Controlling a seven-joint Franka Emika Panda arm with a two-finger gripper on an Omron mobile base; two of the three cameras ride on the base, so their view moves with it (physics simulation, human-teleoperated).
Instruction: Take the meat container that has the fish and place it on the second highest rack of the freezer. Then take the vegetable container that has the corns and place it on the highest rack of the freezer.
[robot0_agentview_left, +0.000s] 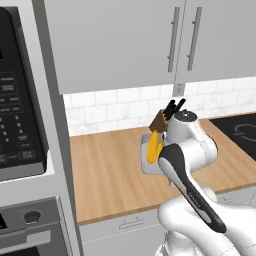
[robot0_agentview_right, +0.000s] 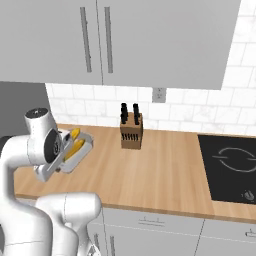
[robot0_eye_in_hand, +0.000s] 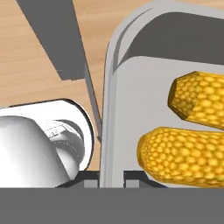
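1. At the far left of the left base view a black oven (robot0_agentview_left: 20, 100) is set into a grey column, its control panel facing the room.
2. A wooden worktop (robot0_agentview_left: 110, 175) is seen running from that column to the right, below white wall tiles and grey cupboards (robot0_agentview_left: 125, 40) with bar handles.
3. The tray (robot0_agentview_right: 82, 145) with the corns (robot0_agentview_right: 74, 145) is held up over the left part of the worktop, tilted, close to the arm's upper joints.
4. In the left base view the tray (robot0_agentview_left: 150, 160) is partly hidden by the arm, and the yellow cobs are seen lying inside it.
5. In the hand view the tray's rim (robot0_eye_in_hand: 109, 113) is seen passing between the two finger tips of the gripper (robot0_eye_in_hand: 111, 180) at the bottom edge; the fingers are closed in on the rim and grip it.
6. Two cobs (robot0_eye_in_hand: 183, 153) lie side by side inside the tray, to the right of the gripped rim.
7. A knife block (robot0_agentview_right: 132, 131) stands on the worktop near the tiles, to the right of the tray and apart from it.
8. A black hob (robot0_agentview_right: 230, 165) is set into the worktop at the far right.
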